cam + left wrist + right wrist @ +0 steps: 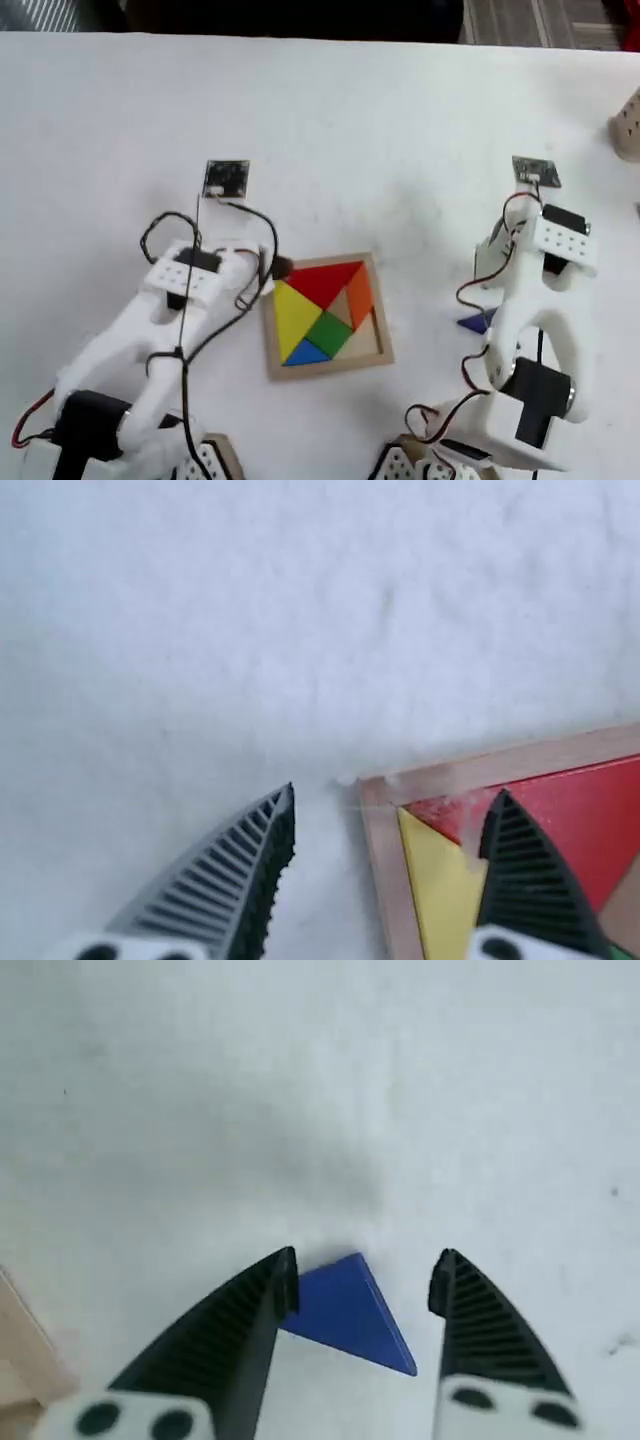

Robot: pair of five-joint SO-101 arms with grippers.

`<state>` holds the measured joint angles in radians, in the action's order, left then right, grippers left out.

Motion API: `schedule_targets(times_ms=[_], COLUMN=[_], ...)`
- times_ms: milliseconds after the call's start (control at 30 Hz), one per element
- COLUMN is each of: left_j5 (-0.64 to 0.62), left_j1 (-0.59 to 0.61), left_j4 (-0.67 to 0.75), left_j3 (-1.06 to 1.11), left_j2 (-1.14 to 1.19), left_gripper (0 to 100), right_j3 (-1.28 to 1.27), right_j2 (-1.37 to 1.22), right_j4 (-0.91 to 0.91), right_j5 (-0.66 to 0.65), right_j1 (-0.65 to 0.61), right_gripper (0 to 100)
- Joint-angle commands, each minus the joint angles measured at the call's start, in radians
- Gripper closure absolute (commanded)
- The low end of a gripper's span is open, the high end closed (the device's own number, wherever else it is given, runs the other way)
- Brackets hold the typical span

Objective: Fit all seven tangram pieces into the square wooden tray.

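Observation:
The square wooden tray (377, 300) lies between the two arms and holds red (325, 281), yellow (291, 313), green (330, 331), orange (359, 293) and small blue (306, 352) pieces, with bare wood showing near its right side. My left gripper (395, 795) stands open over the tray's corner (378, 810), one finger outside the rim and one above the red piece (580, 810). A loose blue triangle (345, 1310) lies on the table (330, 130) right of the tray. My right gripper (367, 1257) hangs open just above it, a finger on either side.
Two small dark boards (226, 178) (535, 171) are mounted on the arms. A tan perforated object (628, 125) stands at the right edge. Wires loop off both arms near the tray.

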<state>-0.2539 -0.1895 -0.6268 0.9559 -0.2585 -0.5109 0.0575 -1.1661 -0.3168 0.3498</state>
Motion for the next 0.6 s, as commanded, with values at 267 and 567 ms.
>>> schedule_targets(times_ms=[267,567], left_j5=[-0.002,-0.002], left_j1=[0.004,0.004], left_j4=[0.018,0.018], left_j3=[-0.049,-0.049], left_j2=[0.002,0.004], left_gripper=[70,70], right_j3=[-0.160,-0.215], right_j2=[0.085,0.087], right_j4=[0.165,0.199], right_j5=[-0.620,-1.002], right_j1=[0.094,0.093], right_gripper=[78.3,78.3])
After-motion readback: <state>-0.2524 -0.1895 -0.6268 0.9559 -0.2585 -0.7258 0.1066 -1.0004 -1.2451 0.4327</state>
